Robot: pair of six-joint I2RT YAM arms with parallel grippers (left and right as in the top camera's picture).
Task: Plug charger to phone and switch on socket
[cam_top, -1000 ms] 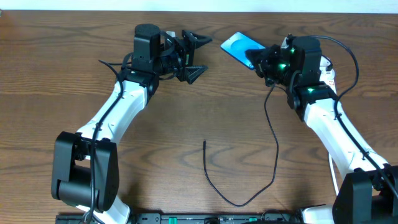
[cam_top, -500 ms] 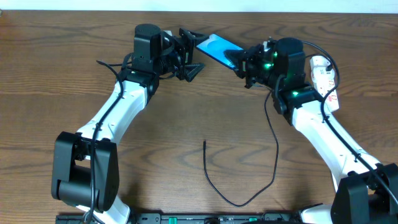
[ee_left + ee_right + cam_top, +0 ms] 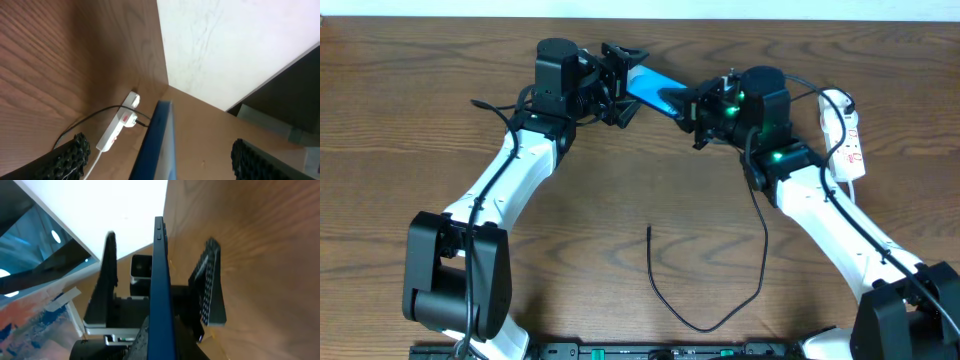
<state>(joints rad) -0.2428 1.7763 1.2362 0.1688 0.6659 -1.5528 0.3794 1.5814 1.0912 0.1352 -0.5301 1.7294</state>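
The right gripper, pinched shut on the phone, holds it on edge between the spread fingers of the left gripper, likely for a handover. The charger lies slack on the table; the socket sits beside the right wrist.

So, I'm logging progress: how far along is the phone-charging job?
Nothing looks finished. In hand: the right gripper is shut on the phone, holding it between the fingers of the open left gripper, apparently a handover. Left: the charger lies loose on the table, tip unplugged, and no gripper is at the socket.
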